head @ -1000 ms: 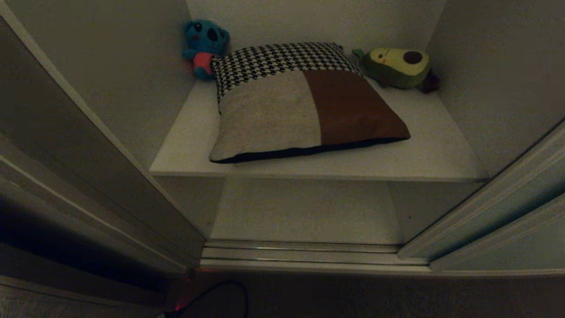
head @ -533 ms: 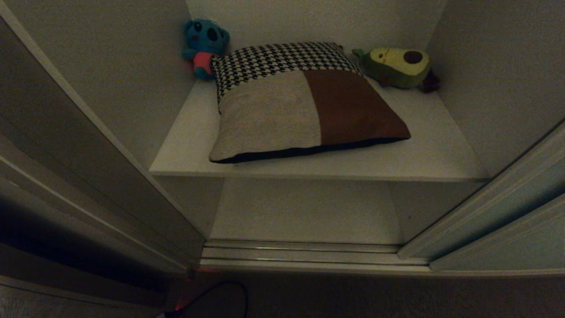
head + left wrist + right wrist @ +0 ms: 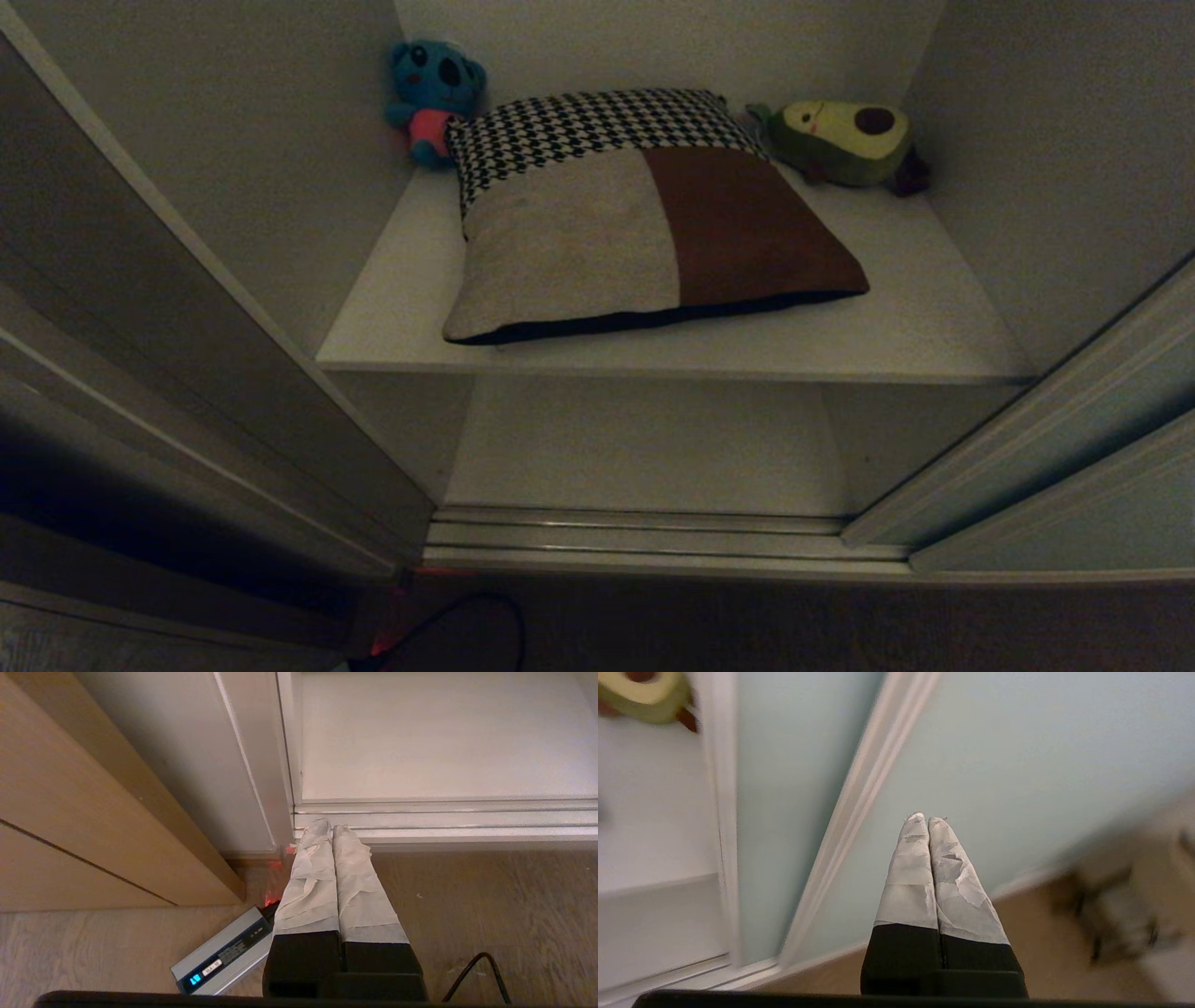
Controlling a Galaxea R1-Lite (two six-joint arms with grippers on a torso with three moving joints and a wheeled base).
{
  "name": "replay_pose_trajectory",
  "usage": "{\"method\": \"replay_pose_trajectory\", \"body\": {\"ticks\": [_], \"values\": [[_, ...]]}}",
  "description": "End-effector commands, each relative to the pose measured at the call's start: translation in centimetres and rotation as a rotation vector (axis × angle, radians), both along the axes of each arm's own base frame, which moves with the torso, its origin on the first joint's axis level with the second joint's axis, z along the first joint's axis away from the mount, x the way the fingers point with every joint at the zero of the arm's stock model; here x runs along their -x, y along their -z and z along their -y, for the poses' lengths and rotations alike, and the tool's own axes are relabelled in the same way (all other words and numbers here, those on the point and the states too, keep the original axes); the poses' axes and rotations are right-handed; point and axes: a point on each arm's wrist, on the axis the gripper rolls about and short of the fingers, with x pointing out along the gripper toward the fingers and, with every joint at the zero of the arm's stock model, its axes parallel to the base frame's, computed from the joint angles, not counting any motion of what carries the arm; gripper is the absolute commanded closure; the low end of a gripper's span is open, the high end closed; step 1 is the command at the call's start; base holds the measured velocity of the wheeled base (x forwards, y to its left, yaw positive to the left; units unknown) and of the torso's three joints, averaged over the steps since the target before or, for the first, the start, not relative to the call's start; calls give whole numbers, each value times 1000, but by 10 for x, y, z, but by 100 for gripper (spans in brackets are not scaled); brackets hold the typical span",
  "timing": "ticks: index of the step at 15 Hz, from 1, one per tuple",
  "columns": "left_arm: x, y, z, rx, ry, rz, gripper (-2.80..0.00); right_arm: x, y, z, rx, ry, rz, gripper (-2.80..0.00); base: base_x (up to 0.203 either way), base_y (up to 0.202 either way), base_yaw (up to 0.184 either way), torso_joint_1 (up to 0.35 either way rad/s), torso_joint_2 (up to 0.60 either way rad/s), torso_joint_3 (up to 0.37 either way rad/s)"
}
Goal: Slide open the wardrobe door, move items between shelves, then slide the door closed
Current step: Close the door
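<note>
Fingers pressed together, empty, on right gripper (image 3: 923,817) beside door (image 3: 999,760); cushion (image 3: 644,224) judged soft, light; best pinched at near corner

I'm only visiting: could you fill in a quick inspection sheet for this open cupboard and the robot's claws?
Surface: off-white upper shelf; lower shelf bare.
Job's things: square houndstooth, cream and brown cushion flat on the upper shelf; pale grey-green sliding door open.
Clutter: blue plush koala, avocado plush in the back corners.
Grippers: left claw shut, low by the ribbed floor track; right claw shut, facing the door.
Cables: black cable, grey power brick on the floor.
Surroundings: brown wood panelling.
</note>
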Motion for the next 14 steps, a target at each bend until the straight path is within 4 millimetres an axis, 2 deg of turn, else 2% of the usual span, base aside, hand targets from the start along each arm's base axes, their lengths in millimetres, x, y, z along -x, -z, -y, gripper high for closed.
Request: {"method": "replay_pose_trajectory", "body": {"ticks": [1, 3, 5, 8, 11, 14], "values": [[0, 0, 0, 0, 0, 0, 0, 23, 3, -2, 70, -38, 33, 0, 0, 0, 0, 0, 0, 0], [0, 0, 0, 0, 0, 0, 0, 35, 2, 5, 122, -34, 59, 0, 0, 0, 0, 0, 0, 0], [0, 0, 0, 0, 0, 0, 0, 38, -3, 13, 118, 3, 83, 0, 0, 0, 0, 0, 0, 0], [0, 0, 0, 0, 0, 0, 0, 42, -15, 12, 132, 0, 95, 0, 0, 0, 0, 0, 0, 0], [0, 0, 0, 0, 0, 0, 0, 29, -16, -1, 164, 33, 28, 0, 0, 0, 0, 0, 0, 0], [0, 0, 0, 0, 0, 0, 0, 6, -20, -14, 195, 107, -36, 0, 0, 0, 0, 0, 0, 0]]}}
